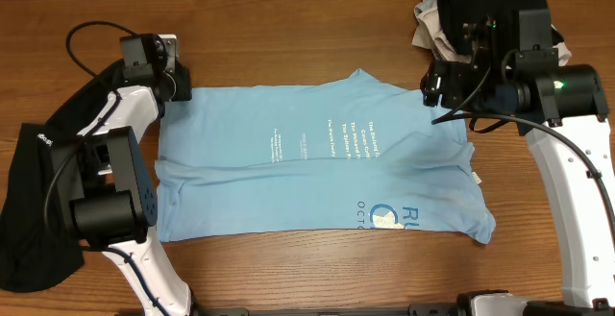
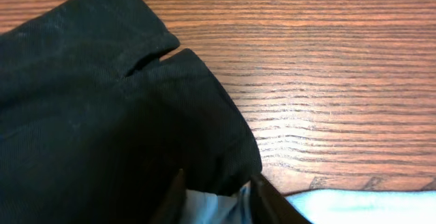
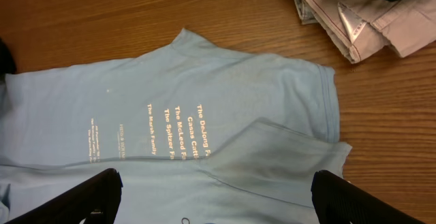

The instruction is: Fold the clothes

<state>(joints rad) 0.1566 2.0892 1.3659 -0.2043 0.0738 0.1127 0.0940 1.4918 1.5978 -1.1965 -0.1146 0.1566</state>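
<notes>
Wooden table (image 1: pixel 288 28): light-blue fabric T-shirt (image 1: pixel 317 153) lying spread, folding seemingly just beginning. Left gripper (image 2: pixel 216 203) straddling its far-left corner, grip uncertain; right gripper (image 3: pixel 218 197) hovering wide open. Black fabric garment (image 1: pixel 29 220) waiting left.

From above I see the T-shirt (image 1: pixel 288 162) spread flat across the middle of the bench (image 1: pixel 317 28), with white lettering (image 1: pixel 351 133) running sideways and a logo (image 1: pixel 384 216) near its lower right hem. My left gripper (image 1: pixel 173 84) sits at the shirt's upper left corner; I can't read its jaws from here. A black garment (image 1: pixel 24 230) lies at the left edge, partly under the left arm (image 1: pixel 106 191). My right gripper (image 1: pixel 430 90) is at the shirt's upper right sleeve. Beyond it a crumpled beige pile (image 1: pixel 424 20) lies in the far right corner, half hidden by the right arm (image 1: pixel 567 182).
</notes>
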